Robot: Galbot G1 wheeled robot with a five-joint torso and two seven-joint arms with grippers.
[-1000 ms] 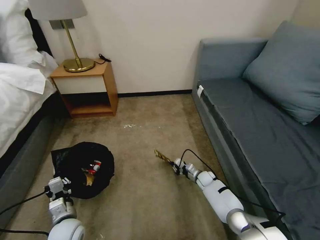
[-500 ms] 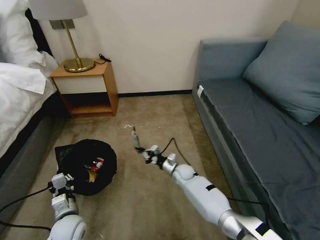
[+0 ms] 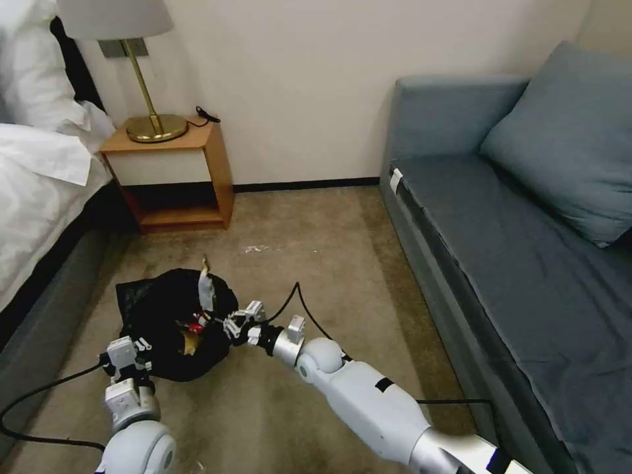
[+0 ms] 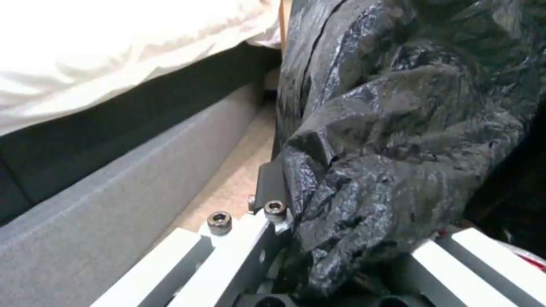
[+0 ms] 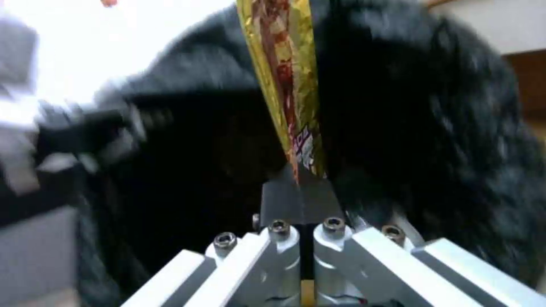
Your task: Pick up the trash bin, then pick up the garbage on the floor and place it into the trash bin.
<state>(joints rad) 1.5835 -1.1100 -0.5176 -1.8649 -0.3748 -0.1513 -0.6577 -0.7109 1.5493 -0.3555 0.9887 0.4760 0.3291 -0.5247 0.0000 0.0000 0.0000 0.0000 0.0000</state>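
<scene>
While the left gripper stays clamped on the bag-covered rim of the trash bin, held near the bed, its liner looks soft and slippery, so the stiff rim is the safer hold. Over the bin's mouth, the right gripper pinches the gold wrapper by its lower edge, fingers closed tight; the wrapper looks light, thin and slick.

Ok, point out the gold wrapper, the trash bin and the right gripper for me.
gold wrapper (image 5: 287,81), right wrist view, its printed face.
trash bin (image 3: 148,309), head view, black liner at the rim.
right gripper (image 3: 212,316), head view, fingertips.
</scene>
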